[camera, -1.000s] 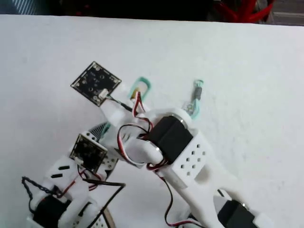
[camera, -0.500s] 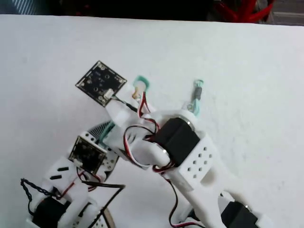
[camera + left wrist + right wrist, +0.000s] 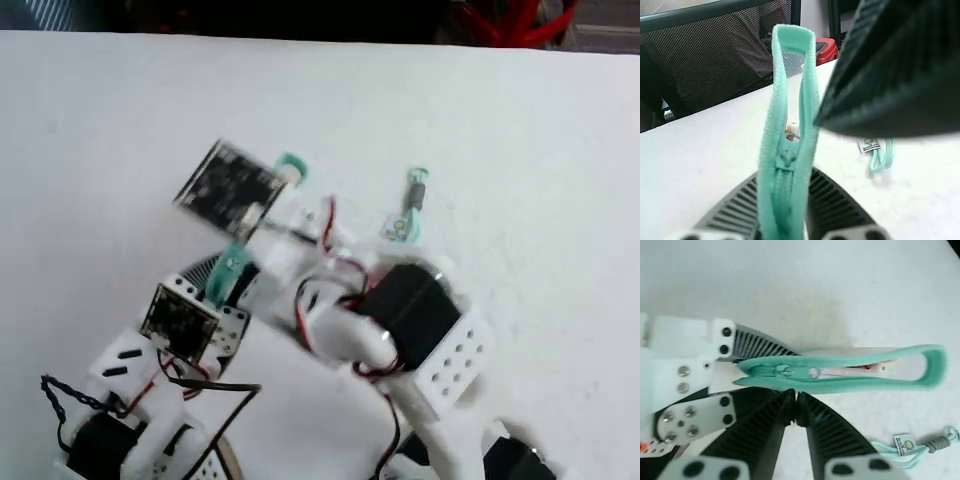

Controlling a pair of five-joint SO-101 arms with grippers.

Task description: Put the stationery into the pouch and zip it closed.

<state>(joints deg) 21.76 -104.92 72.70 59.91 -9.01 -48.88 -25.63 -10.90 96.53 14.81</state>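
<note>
1 slider (image 3: 783, 371) on teal pouch (image 3: 865, 385)

Clamps left tool (image 3: 785, 180) on pouch (image 3: 855, 386) end; holds right tool (image 3: 796, 401) pinched closed just beside its edge.

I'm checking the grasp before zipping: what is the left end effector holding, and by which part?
The pouch, clamped in the left end effector at the zipped end of its teal zipper edge, near the slider.
</note>
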